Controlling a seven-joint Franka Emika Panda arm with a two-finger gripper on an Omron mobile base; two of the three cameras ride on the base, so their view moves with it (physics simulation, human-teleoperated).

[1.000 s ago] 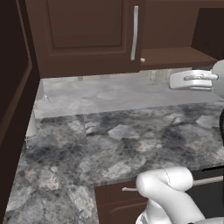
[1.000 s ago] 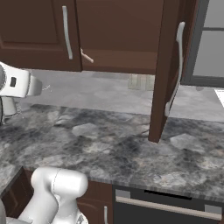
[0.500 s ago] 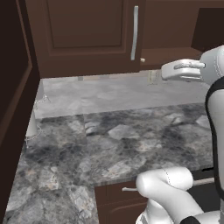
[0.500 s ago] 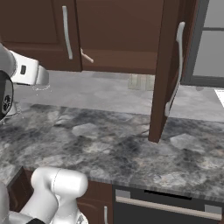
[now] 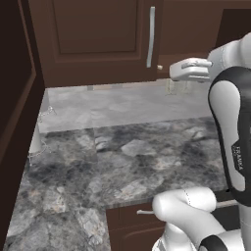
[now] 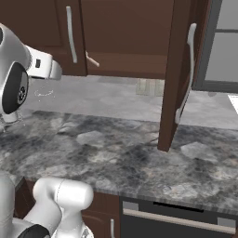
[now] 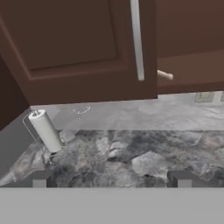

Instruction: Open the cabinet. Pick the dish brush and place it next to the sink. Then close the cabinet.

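Note:
The dark brown cabinet [image 5: 98, 39] hangs above the counter. Its left door [image 7: 74, 43] is closed, with a silver bar handle [image 7: 136, 39]. Its right door [image 6: 174, 79] stands swung out, edge-on to the right base view. A short pale stick [image 7: 165, 75] pokes out at the bottom of the open half [image 6: 92, 60]; I cannot tell what it is. My gripper [image 5: 177, 72] hovers in front of the cabinet's lower edge, open and empty, also seen as the gripper [image 7: 111, 179] and the gripper [image 6: 56, 72]. The sink is out of view.
A grey granite counter [image 5: 122, 162] runs below the cabinet. A white paper towel roll [image 7: 43, 131] stands in a wire holder at its back left. A tall dark panel [image 5: 14, 98] borders the left side. A dishwasher front [image 6: 176, 218] sits under the counter.
The arm has swung inward, carrying the gripper from the side toward the cabinet's front. The jaws stayed open. The cabinet doors have not moved.

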